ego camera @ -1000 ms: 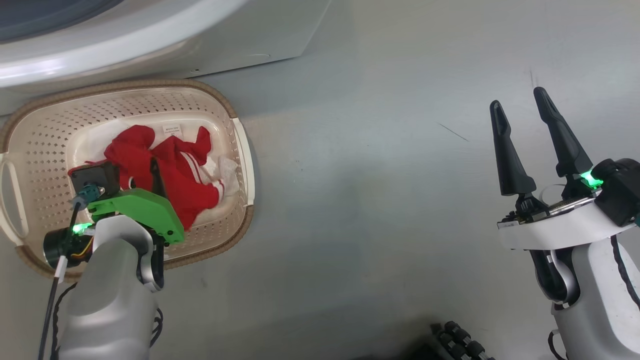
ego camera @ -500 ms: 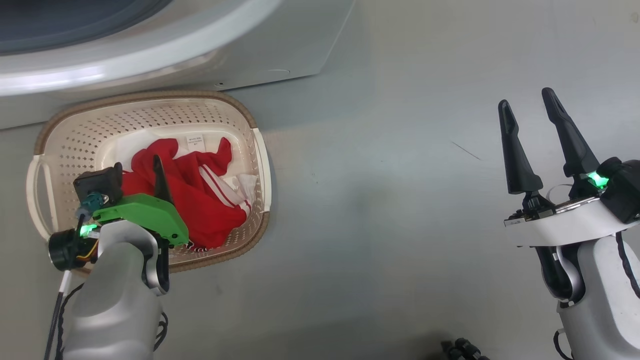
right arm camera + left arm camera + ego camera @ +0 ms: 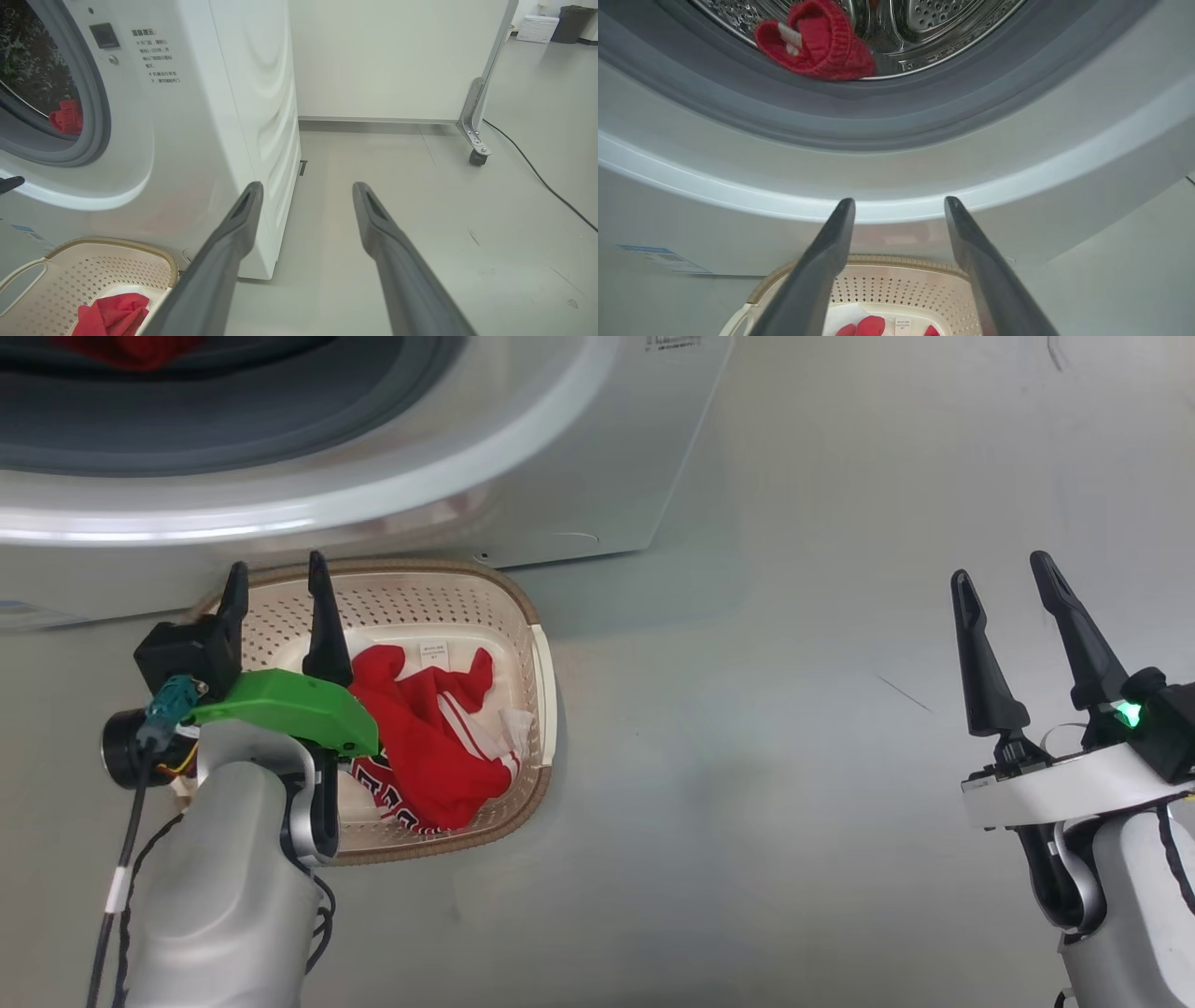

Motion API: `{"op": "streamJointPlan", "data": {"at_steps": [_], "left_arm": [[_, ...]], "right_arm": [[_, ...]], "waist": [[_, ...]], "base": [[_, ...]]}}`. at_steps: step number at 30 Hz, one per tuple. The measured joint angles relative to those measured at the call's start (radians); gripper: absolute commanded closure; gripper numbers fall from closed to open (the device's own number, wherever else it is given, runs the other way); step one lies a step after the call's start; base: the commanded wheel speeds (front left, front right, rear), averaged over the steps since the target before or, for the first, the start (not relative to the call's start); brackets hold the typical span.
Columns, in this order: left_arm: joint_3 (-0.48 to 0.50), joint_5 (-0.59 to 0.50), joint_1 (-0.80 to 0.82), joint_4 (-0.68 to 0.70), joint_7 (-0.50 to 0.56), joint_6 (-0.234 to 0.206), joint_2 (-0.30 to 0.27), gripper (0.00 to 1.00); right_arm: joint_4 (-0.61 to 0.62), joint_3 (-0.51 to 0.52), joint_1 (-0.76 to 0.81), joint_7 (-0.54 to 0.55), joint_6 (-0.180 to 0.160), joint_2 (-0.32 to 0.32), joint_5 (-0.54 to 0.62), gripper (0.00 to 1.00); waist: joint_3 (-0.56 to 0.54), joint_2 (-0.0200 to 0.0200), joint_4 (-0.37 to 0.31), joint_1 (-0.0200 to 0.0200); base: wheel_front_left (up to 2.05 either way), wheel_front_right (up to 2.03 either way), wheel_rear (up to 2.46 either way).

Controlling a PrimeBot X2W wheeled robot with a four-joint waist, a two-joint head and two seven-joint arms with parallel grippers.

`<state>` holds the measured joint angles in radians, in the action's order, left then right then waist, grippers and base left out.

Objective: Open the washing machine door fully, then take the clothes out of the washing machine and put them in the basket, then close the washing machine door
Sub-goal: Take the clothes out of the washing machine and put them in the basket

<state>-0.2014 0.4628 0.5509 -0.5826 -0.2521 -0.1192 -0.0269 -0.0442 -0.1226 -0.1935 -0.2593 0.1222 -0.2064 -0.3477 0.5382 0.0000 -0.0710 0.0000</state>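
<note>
The cream basket (image 3: 537, 709) stands on the floor against the white washing machine (image 3: 597, 476). Red clothes (image 3: 429, 747) with white stripes lie in it. My left gripper (image 3: 275, 567) is open and empty above the basket's far left rim, pointing at the machine's front below the drum opening. In the left wrist view its fingers (image 3: 831, 247) frame the basket (image 3: 896, 280), and another red garment (image 3: 815, 42) lies on the drum's lip. My right gripper (image 3: 1001, 569) hangs open and empty over bare floor at the right. The washing machine door is out of view.
Open grey floor (image 3: 794, 756) lies between the basket and my right arm. A white panel on a caster wheel (image 3: 475, 156) stands behind the machine's right side, with a black cable (image 3: 537, 175) trailing across the floor. A blue sticker (image 3: 663, 261) sits low on the machine's front.
The head camera has tilted up toward the machine. My left gripper has risen off the red clothes in the basket, staying open; the clothes stay where they lay. The right arm has held still.
</note>
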Motion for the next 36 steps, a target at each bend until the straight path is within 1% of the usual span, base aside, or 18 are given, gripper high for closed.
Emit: {"op": "streamJointPlan", "data": {"at_steps": [9,14,18,25,36], "left_arm": [[0.001,-0.054,-0.105,0.167,0.0,0.0,0.0,0.0],[0.003,-0.089,-0.168,0.237,0.0,0.0,0.0,0.0],[0.005,-0.136,-0.227,0.278,0.0,0.0,-0.001,0.0],[0.003,-0.179,-0.324,0.337,0.0,0.0,-0.001,0.0],[0.021,-0.188,-0.45,0.414,0.0,0.0,-0.003,0.0]], "right_arm": [[-0.009,0.009,0.039,0.0,0.0,0.0,0.022,0.0],[-0.018,0.012,0.069,0.0,0.0,0.005,0.035,0.0],[-0.025,0.012,0.086,0.0,0.0,0.017,0.044,0.0],[-0.035,0.012,0.126,0.0,0.0,0.031,0.053,0.0],[-0.043,0.0,0.191,0.0,-0.002,0.071,0.069,0.0]], "waist": [[-0.088,0.0,0.044,0.0001],[-0.143,0.0,0.07,0.0],[-0.187,0.0,0.087,0.0],[-0.261,0.0,0.109,0.0],[-0.366,0.0,0.119,0.0]], "base": [[0.0,0.0,0.0],[0.0,0.0,0.0],[0.0,0.0,0.0],[0.0,0.0,0.0],[0.0,0.0,0.0]]}}
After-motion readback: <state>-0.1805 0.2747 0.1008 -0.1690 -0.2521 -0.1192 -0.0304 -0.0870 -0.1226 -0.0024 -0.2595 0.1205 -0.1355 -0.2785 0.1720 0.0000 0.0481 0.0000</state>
